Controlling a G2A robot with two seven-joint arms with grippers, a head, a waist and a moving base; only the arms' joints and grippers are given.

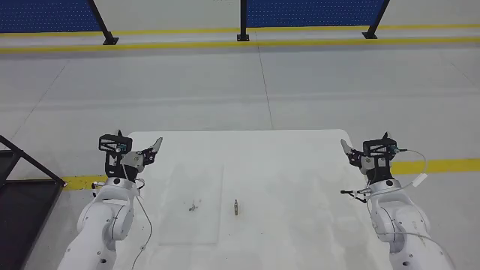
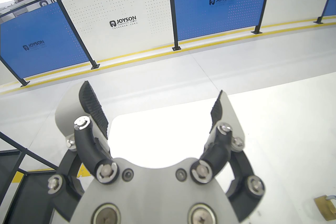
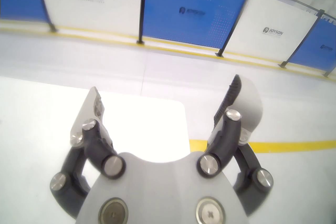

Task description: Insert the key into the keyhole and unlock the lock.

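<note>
The left hand (image 2: 152, 89) and right hand (image 3: 164, 84) are held released, grasping nothing, over the table's (image 1: 285, 165) upper corners. The lock (image 1: 236, 208) is seen at the top view's lower centre, the key (image 1: 193, 207) left of it, apart.

Pale grey floor (image 1: 225, 90) crossed by yellow lines (image 1: 187, 45) — blue-and-white fence panels (image 1: 315, 0) beyond the white table (image 1: 300, 195).

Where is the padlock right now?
In the top view the padlock lies near the middle of the white table, just to the right of the small key.
</note>
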